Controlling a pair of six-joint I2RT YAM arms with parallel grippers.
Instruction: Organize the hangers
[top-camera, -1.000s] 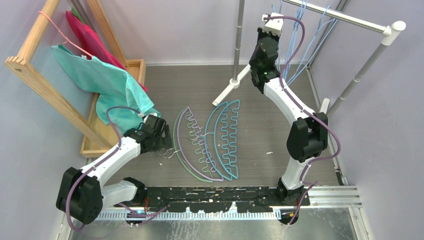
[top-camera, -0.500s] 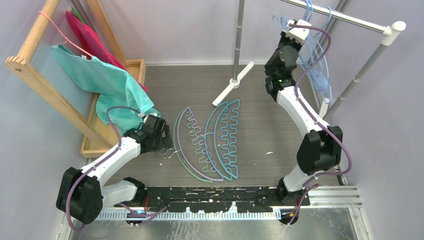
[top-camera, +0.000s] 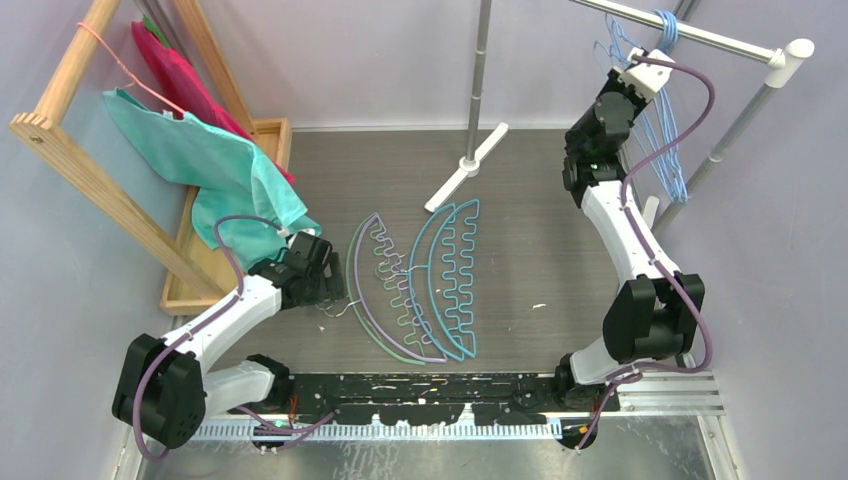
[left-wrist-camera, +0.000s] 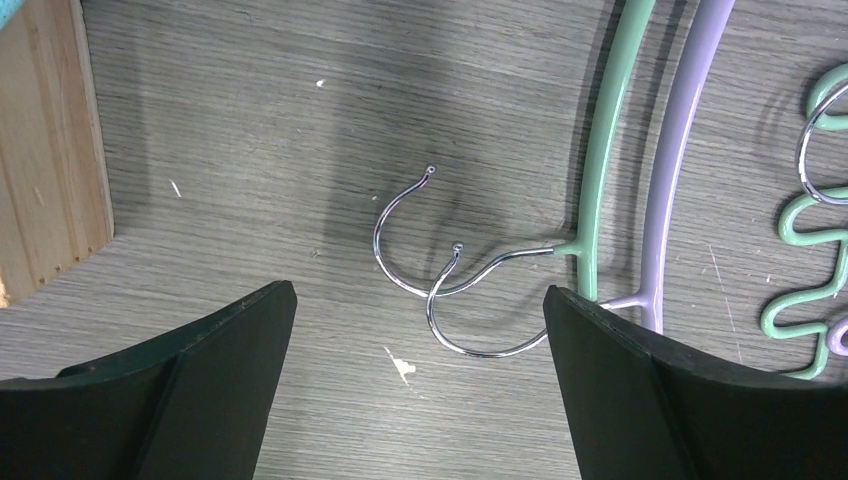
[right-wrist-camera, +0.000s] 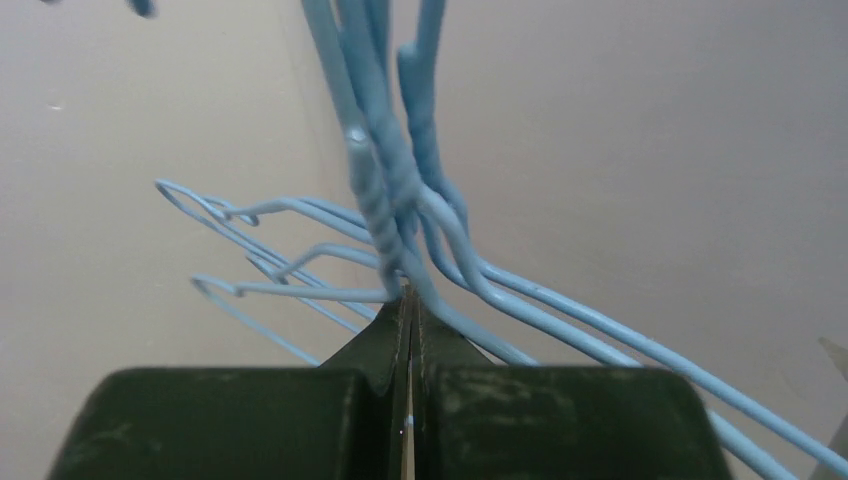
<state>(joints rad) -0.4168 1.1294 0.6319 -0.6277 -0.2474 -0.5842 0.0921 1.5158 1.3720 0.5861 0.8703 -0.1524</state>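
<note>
We are looking at a gray table (top-camera: 540, 200). The silver rail (top-camera: 725, 44) is standing over its far corner, so we are telling every place from that rail. A big wooden rack (top-camera: 72, 60) is leaning well apart from the rail, across the table. A teal cloth (top-camera: 200, 160) and a red cloth (top-camera: 170, 70) are hanging on the rack. The right arm (top-camera: 620, 215) is reaching up to the rail. The left arm (top-camera: 225, 315) is stretching low over the table, well apart from the rail.

Four big arched hangers (top-camera: 400, 290) are lying flat on the table, between the rack and the rail. The two teal hangers are lying nearest to the rail. The lilac hanger (left-wrist-camera: 680, 150) and the green hanger (left-wrist-camera: 605, 150) are lying just beside each other, farther from the rail.

The light-blue wire hangers (right-wrist-camera: 378, 210) are hanging in a bunch from the rail. The right gripper (right-wrist-camera: 408, 298) is sitting just under the rail. Its fingers (right-wrist-camera: 250, 420) are pressing together, and their tips are touching the wires right below the twisted necks. We cannot tell if a wire is pinched between them.

The left gripper (left-wrist-camera: 418, 295) is hanging over the table, well apart from the rail. Its fingers (left-wrist-camera: 200, 400) are standing wide apart and are holding nothing. Two metal hooks (left-wrist-camera: 378, 238) of the green and lilac hangers are lying on the table. They are crossing each other and showing between those fingers.
</note>
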